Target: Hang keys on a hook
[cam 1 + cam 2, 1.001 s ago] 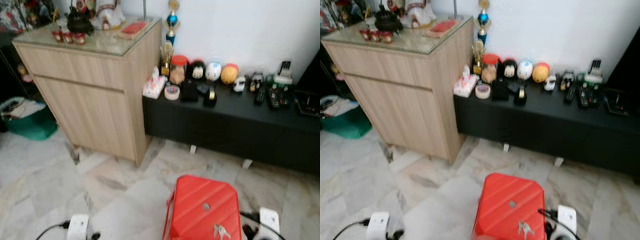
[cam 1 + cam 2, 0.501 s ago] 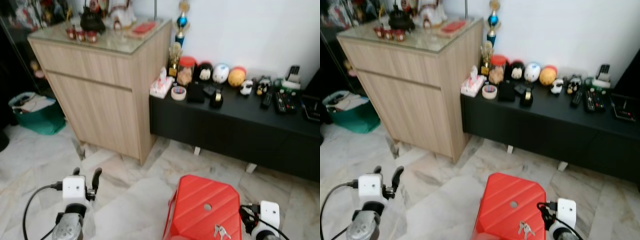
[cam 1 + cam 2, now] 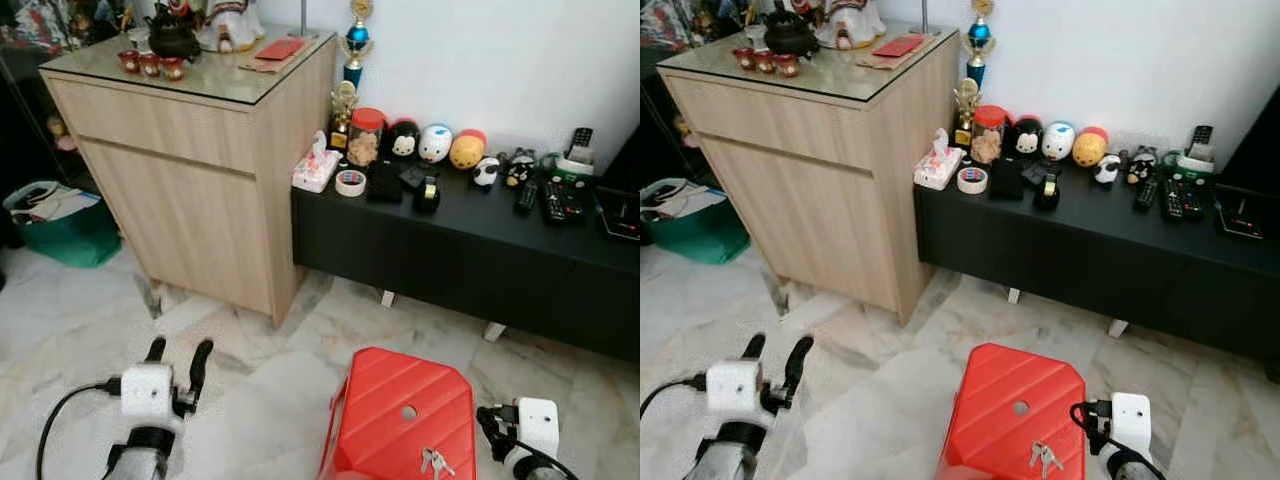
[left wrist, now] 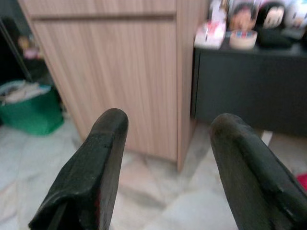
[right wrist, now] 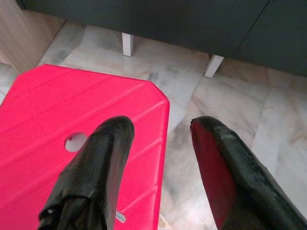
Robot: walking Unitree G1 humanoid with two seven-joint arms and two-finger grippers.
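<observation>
Marble floor (image 3: pixel 260 400), pale and veined, spreads before me, and on it stands a red plastic stool (image 3: pixel 400 420) with a ribbed top and a round hole; the keys (image 3: pixel 435 462), a small metal bunch, lie on its near edge, untouched. So nothing of the job is done yet: I judge they must first be picked up, and I can make out no hook to carry them to. My right gripper (image 5: pixel 158 163) hangs just beside the stool's corner, its smooth black fingers spread wide and empty; my left gripper (image 3: pixel 178 358) is raised over the floor, well apart from the keys, also wide and empty. Beyond stand a light wood-grain cabinet (image 3: pixel 200 190) with a glass top and a long matt black table (image 3: pixel 470 250) carrying round figurines, a tape roll and remotes
</observation>
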